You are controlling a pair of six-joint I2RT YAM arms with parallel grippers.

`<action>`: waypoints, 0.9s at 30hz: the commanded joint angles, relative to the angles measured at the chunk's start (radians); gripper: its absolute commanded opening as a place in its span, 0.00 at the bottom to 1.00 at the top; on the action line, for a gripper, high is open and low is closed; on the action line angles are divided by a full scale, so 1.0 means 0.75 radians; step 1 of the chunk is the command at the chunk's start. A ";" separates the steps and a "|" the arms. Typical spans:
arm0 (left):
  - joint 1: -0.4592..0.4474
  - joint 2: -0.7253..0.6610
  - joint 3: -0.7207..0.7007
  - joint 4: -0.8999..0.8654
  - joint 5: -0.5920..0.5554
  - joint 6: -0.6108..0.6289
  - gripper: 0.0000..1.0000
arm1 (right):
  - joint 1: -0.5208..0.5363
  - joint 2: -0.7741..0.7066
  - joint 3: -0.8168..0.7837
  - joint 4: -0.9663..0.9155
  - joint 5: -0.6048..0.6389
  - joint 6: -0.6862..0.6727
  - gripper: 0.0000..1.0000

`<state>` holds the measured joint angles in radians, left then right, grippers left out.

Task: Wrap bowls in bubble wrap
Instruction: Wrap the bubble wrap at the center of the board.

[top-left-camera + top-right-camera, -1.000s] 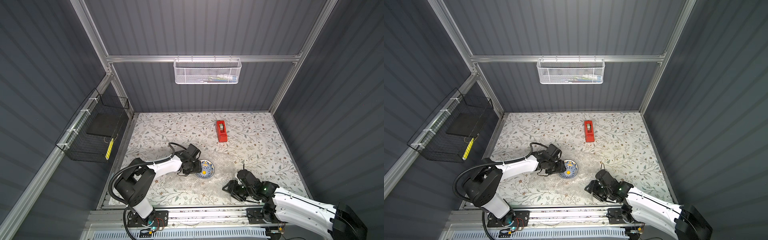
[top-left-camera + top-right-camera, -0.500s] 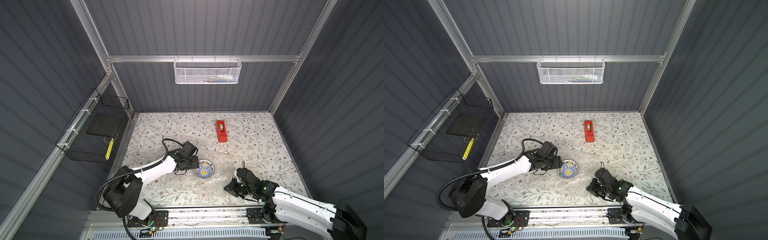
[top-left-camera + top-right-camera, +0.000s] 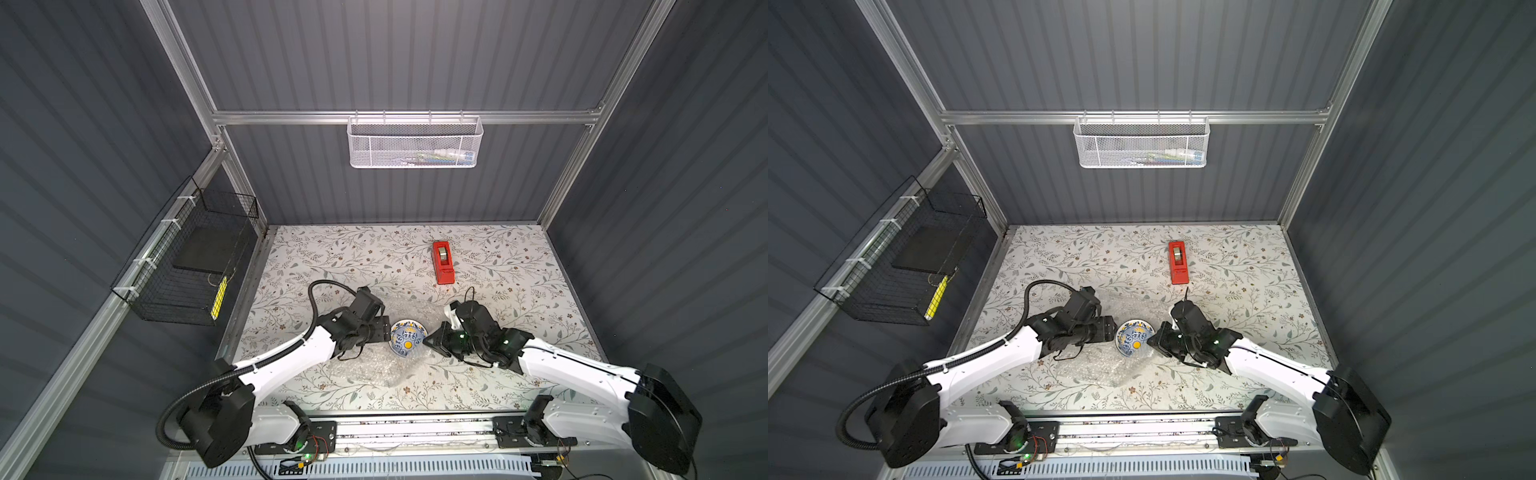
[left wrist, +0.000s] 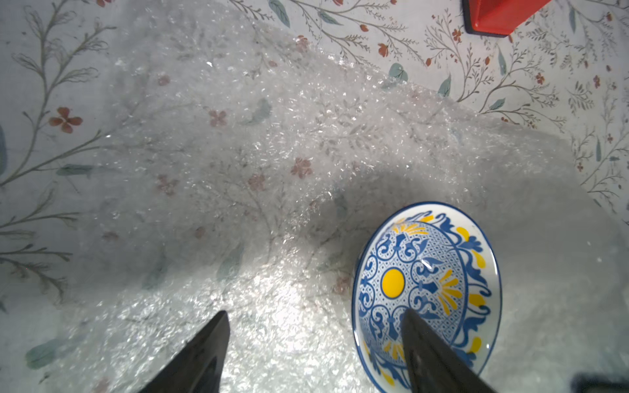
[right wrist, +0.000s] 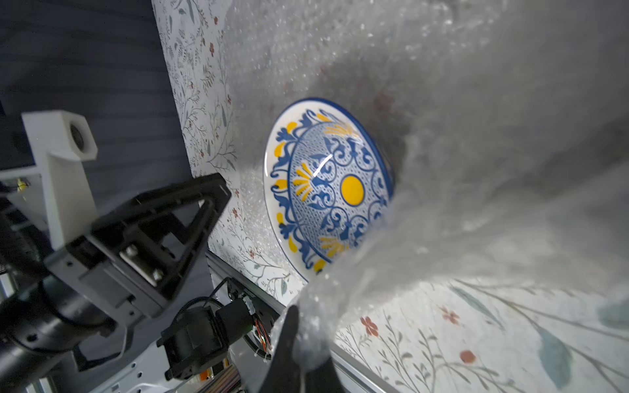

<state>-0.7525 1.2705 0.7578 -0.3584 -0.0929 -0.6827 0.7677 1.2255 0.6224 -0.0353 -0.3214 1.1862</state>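
Observation:
The bowl (image 3: 408, 343) (image 3: 1133, 341), white with a blue pattern and a yellow centre, rests on the clear bubble wrap (image 3: 374, 370) (image 3: 1096, 368) in both top views. My left gripper (image 3: 384, 330) (image 4: 315, 312) is open just left of the bowl (image 4: 425, 272). One fingertip (image 4: 418, 326) hangs over the bowl's rim and the other stands over the bubble wrap (image 4: 272, 153). My right gripper (image 3: 430, 338) (image 5: 303, 340) is shut on the bubble wrap's edge (image 5: 476, 170). It holds that edge lifted against the right side of the bowl (image 5: 333, 190), covering part of the rim.
A red tape dispenser (image 3: 443, 262) (image 3: 1178, 262) (image 4: 500, 17) stands behind the bowl. A black wire basket (image 3: 187, 266) hangs on the left wall and a white mesh basket (image 3: 415, 143) on the back wall. The arms' rail (image 3: 415, 428) runs along the table's front edge.
My right gripper shut on the wrap's edge near the front, then moved back and left to the bowl, lifting the wrap. My left gripper opened wider beside the bowl.

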 commanded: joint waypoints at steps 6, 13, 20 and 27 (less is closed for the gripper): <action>-0.007 -0.166 -0.160 0.227 0.177 0.086 0.81 | -0.019 0.311 0.203 0.107 -0.073 -0.066 0.07; -0.008 -0.257 -0.245 0.256 0.242 0.109 0.85 | -0.025 0.422 0.266 0.105 -0.044 -0.044 0.19; -0.008 -0.172 -0.301 0.346 0.347 0.139 0.85 | -0.026 0.454 0.297 0.084 -0.039 -0.056 0.53; -0.009 -0.142 -0.314 0.392 0.307 0.138 0.86 | -0.027 0.500 0.310 0.123 -0.061 -0.033 0.65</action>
<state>-0.7540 1.1572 0.5278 -0.1055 0.1406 -0.6014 0.7525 1.5803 0.8383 0.0399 -0.3599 1.1530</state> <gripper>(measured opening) 0.855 0.638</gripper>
